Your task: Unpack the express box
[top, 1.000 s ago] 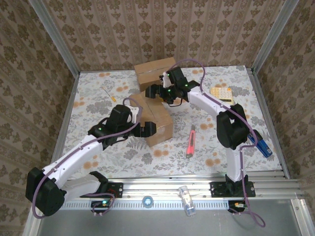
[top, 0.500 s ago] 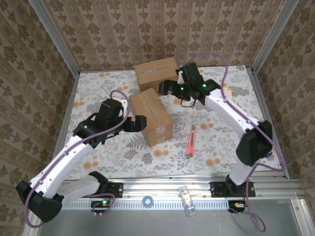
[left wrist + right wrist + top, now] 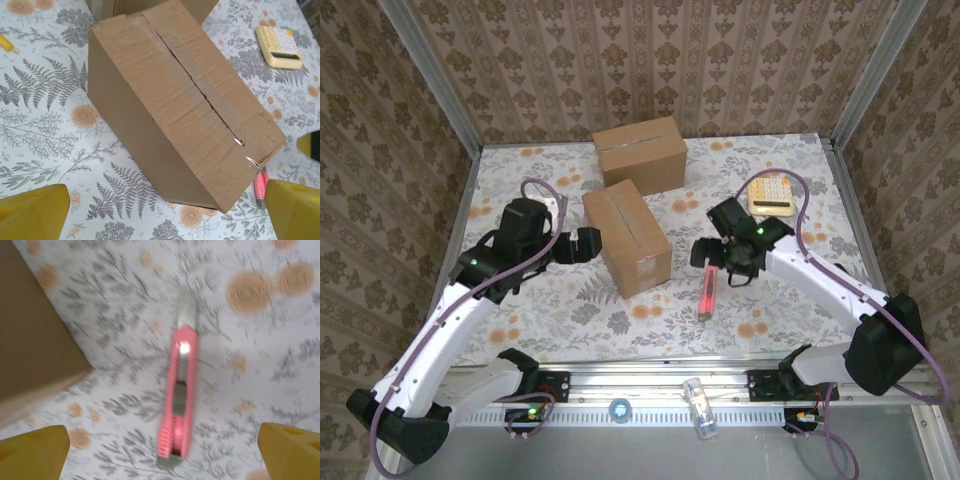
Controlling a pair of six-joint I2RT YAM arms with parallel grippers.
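The express box (image 3: 627, 237), brown cardboard with a slit tape seam along its top, stands mid-table; in the left wrist view the box (image 3: 190, 100) lies just ahead of my fingers. My left gripper (image 3: 582, 245) (image 3: 165, 220) is open at the box's left side, holding nothing. A pink utility knife (image 3: 707, 290) (image 3: 180, 390) lies flat on the table to the right of the box. My right gripper (image 3: 710, 255) (image 3: 162, 455) hovers open over the knife, one fingertip on each side, apart from it. A corner of the box (image 3: 30, 340) shows at the left of the right wrist view.
A second cardboard box (image 3: 640, 152) stands at the back. A cream calculator (image 3: 770, 192) (image 3: 280, 46) lies at the back right. A clear bottle (image 3: 699, 407) rests on the front rail. The metal frame edges the flowered tabletop (image 3: 520, 310).
My right arm has swung from between the two boxes forward and right, down over the pink knife. My left gripper has drawn back leftwards off the box's side.
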